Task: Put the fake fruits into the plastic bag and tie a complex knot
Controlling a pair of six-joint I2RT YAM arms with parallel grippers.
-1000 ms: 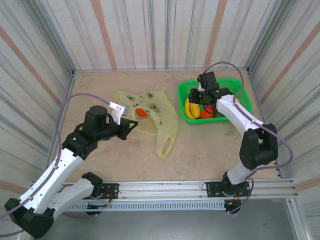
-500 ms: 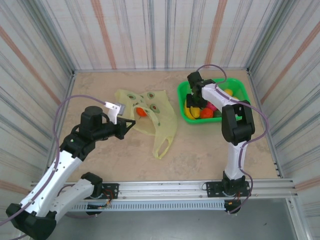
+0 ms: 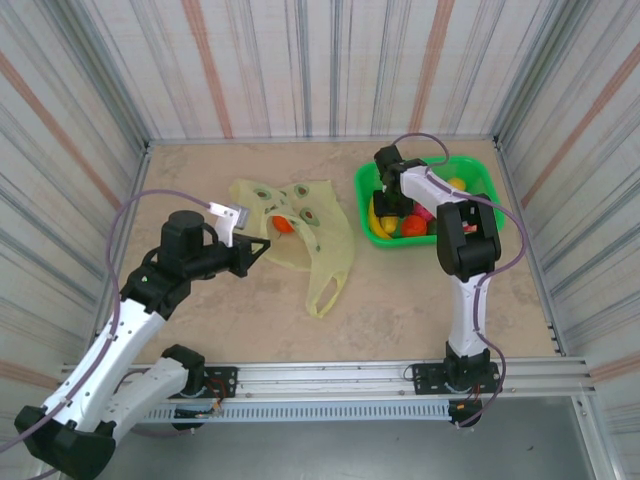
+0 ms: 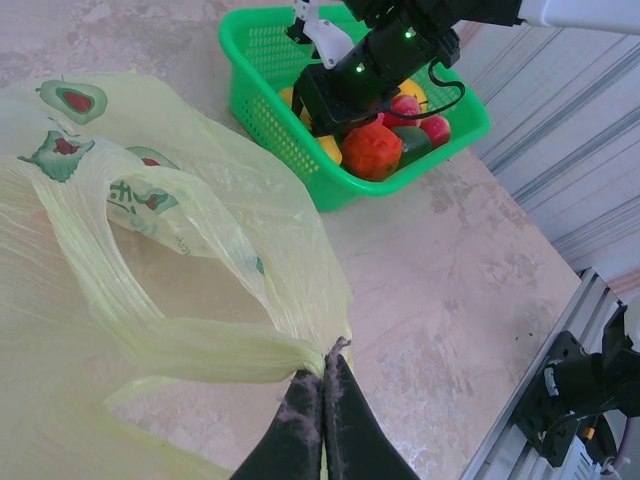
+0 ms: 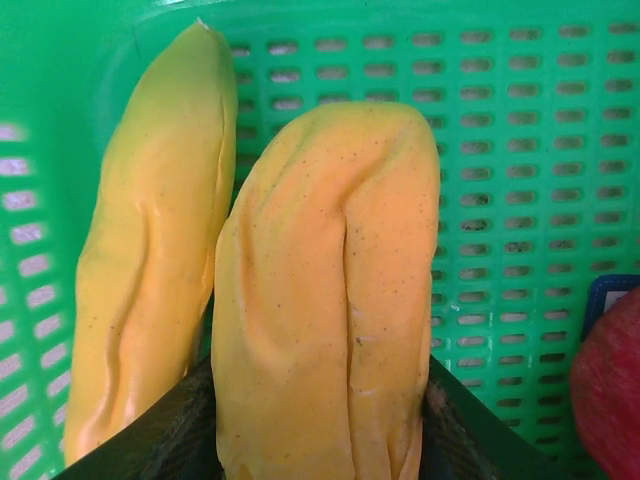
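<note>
The pale yellow-green plastic bag [image 3: 312, 238] lies on the table with an orange fruit [image 3: 284, 225] inside. My left gripper [image 3: 262, 247] is shut on a bunched handle of the bag [image 4: 150, 330], its fingertips [image 4: 340, 385] pinching the film. The remaining fake fruits sit in the green basket [image 3: 482, 172]. My right gripper [image 3: 386, 206] reaches down into the basket's left end. Its jaws press both sides of a yellow banana [image 5: 320, 280], and a second banana [image 5: 150, 250] lies beside it. The knot is not in view.
The basket [image 4: 260, 90] also holds an orange-red fruit [image 4: 372, 150], a pink one [image 4: 435, 128] and a dark green one [image 4: 412, 143]. A red fruit [image 5: 610, 390] lies right of the held banana. Striped walls close in the table; a metal rail [image 3: 330, 375] runs along the near edge.
My right gripper moved down into the basket's left end and closed in on the banana. My left gripper barely moved.
</note>
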